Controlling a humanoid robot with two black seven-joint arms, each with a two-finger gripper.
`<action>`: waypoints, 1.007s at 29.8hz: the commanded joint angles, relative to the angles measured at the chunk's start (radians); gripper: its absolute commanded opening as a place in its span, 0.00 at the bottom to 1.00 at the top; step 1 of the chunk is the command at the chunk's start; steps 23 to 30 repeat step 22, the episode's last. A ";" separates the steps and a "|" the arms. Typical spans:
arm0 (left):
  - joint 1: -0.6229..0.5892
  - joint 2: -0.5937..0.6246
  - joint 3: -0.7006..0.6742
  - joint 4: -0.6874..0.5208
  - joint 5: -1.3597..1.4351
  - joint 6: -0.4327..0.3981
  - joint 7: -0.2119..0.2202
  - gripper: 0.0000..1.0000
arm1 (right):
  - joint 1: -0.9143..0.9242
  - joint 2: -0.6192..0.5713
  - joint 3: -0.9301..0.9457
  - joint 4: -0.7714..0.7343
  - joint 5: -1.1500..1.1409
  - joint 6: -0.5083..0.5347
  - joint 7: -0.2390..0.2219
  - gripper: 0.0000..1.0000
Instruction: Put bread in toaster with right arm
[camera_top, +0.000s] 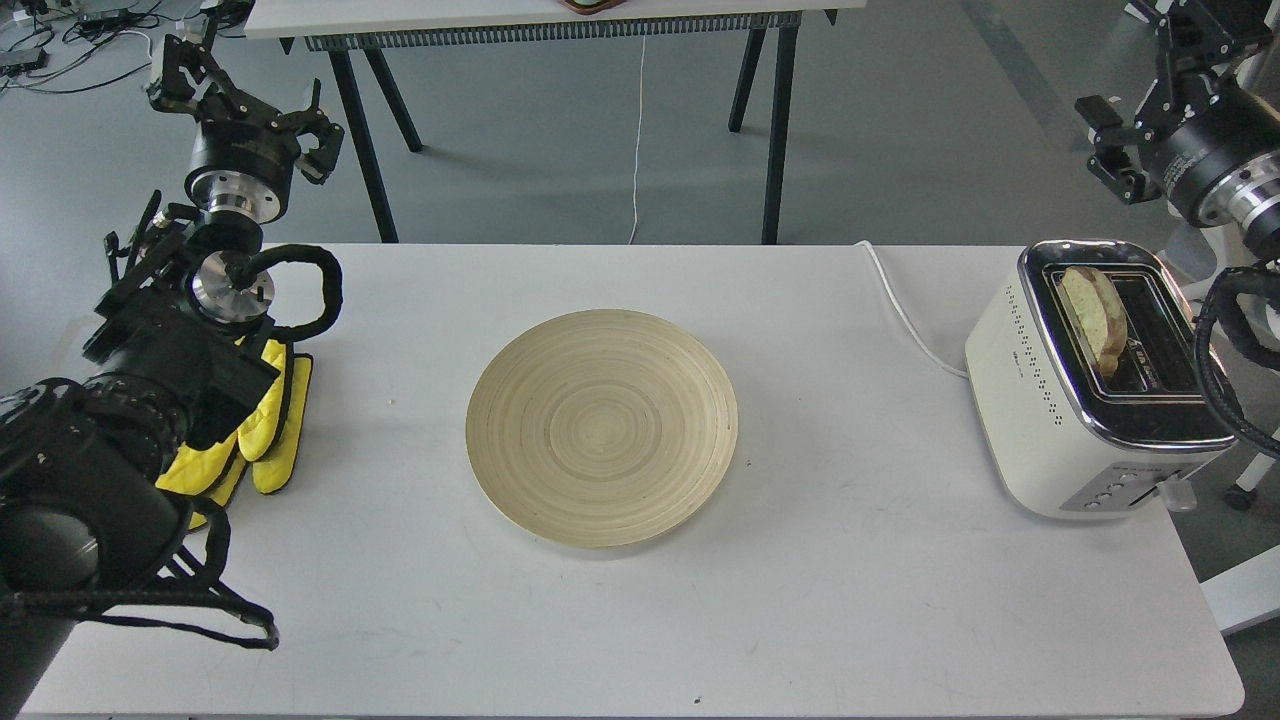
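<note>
The bread (1093, 318) stands on edge in the left slot of the cream-white toaster (1035, 420), with its rounded crust sticking out above the chrome top. The toaster stands at the right end of the white table (850, 580), and its white cord (905, 312) runs back over the far edge. My right gripper (1148, 88) is raised above and behind the toaster. It is open, empty and clear of the bread. My left gripper (245, 100) is raised at the far left, open and empty.
A round wooden plate (601, 427) lies in the middle of the table. Yellow mitts (262, 440) lie at the left edge under my left arm. Another table (560, 20) stands behind, and a white chair (1215, 130) is at the right.
</note>
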 joint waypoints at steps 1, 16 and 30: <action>0.001 0.001 0.000 0.000 0.000 0.000 0.001 1.00 | -0.002 0.112 0.059 -0.105 0.152 0.113 -0.010 1.00; 0.000 0.001 0.000 0.000 0.000 0.000 0.000 1.00 | 0.006 0.410 0.323 -0.558 0.173 0.401 -0.075 1.00; 0.000 0.001 0.000 0.000 0.000 0.000 0.001 1.00 | 0.023 0.396 0.291 -0.559 0.166 0.398 -0.076 1.00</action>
